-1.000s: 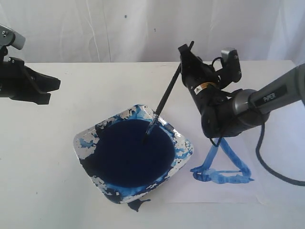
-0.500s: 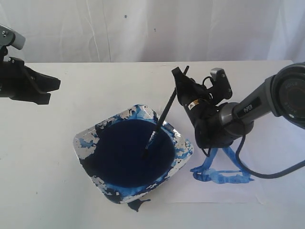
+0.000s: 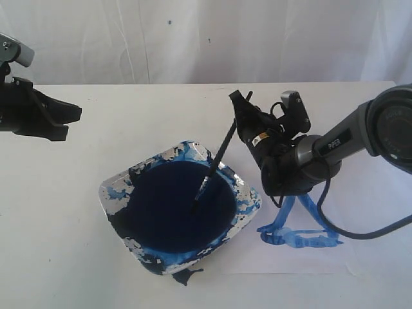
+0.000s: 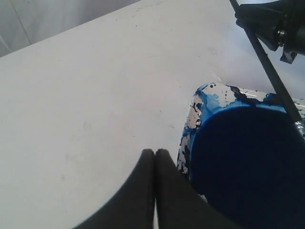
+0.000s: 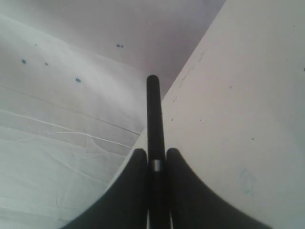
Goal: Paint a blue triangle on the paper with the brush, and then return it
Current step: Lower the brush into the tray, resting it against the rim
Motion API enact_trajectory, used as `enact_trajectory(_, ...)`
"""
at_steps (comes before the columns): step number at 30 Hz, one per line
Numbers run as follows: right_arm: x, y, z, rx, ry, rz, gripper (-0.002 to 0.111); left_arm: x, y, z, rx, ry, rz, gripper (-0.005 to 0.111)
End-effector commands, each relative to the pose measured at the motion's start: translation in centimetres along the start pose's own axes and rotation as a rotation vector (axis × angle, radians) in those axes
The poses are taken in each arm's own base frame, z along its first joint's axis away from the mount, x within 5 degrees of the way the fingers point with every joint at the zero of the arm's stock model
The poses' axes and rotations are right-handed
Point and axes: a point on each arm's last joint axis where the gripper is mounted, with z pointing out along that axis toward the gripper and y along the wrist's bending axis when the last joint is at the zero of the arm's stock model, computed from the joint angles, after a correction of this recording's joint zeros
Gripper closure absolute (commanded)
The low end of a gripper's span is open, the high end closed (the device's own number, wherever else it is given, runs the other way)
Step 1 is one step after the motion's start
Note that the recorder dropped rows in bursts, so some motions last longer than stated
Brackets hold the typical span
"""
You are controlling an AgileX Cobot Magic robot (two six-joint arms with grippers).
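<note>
My right gripper [image 3: 239, 119] is shut on the upper handle of the black brush [image 3: 219, 158]. The brush slants down to the left, and its bristle tip dips into the dark navy paint pool [image 3: 174, 209] of the dish. In the right wrist view the handle [image 5: 152, 112] stands clamped between the fingers of the right gripper [image 5: 153, 156]. A streaky blue triangle [image 3: 297, 240] lies on the white paper [image 3: 290, 262], partly hidden behind the right arm. My left gripper [image 3: 72, 122] hovers at the far left, away from the dish, shut and empty [image 4: 155, 152].
The paint-splashed square dish [image 3: 114, 192] sits in the middle of the table, its corner [image 4: 198, 102] well below and to the right of the left fingertips. A dark paint blot [image 3: 185, 277] lies in front of it. A white cloth backdrop hangs behind the table.
The right gripper has sunk lower and shifted left with the brush, pushing the bristle tip further into the paint pool. The left arm has not moved.
</note>
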Motion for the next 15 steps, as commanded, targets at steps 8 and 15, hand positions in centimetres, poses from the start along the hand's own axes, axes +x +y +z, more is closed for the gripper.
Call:
enact_trajectory(8, 0.23, -0.23, 0.03, 0.037, 0.031, -0.038, 0.108, 0.11, 0.03, -0.15, -0.004, 0.003, 0.0, 0.107)
enact_trajectory(15, 0.29, -0.31, 0.02, 0.045, 0.04, -0.103, 0.108, 0.11, 0.03, -0.15, -0.004, 0.003, 0.0, 0.107)
